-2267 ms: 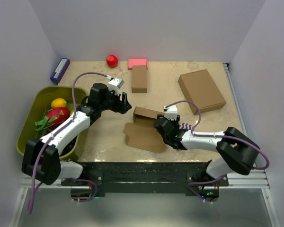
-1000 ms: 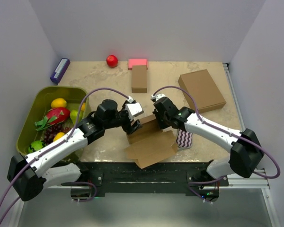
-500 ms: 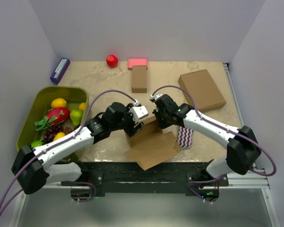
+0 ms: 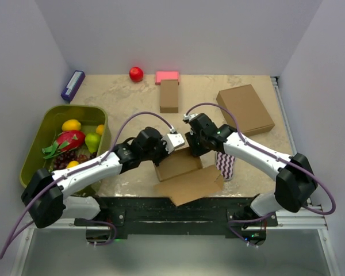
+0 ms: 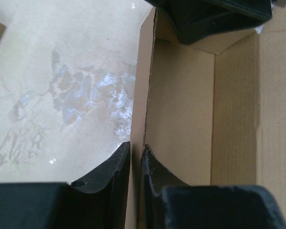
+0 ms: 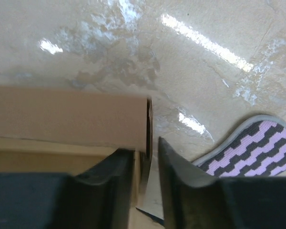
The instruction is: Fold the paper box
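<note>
You're pinching a wall of the paper box (image 4: 181,165), sitting at the near edge of the table (image 4: 121,103), with the left gripper (image 5: 136,152) while the right gripper (image 6: 146,150) is straddling another wall, grip unclear, probably bracing it for folding.

Item: paper box (image 4: 181,165), plain brown corrugated cardboard, partly folded.
Form: shallow open tray, inside facing up, side walls standing upright, corners not fully closed.
Flap: broad lid panel (image 4: 194,183) still unfolded, lying flat, skewed.
Pose: resting on its base, turned at an angle.
Place: front middle of the table (image 4: 121,98), flap reaching the near edge.
</note>
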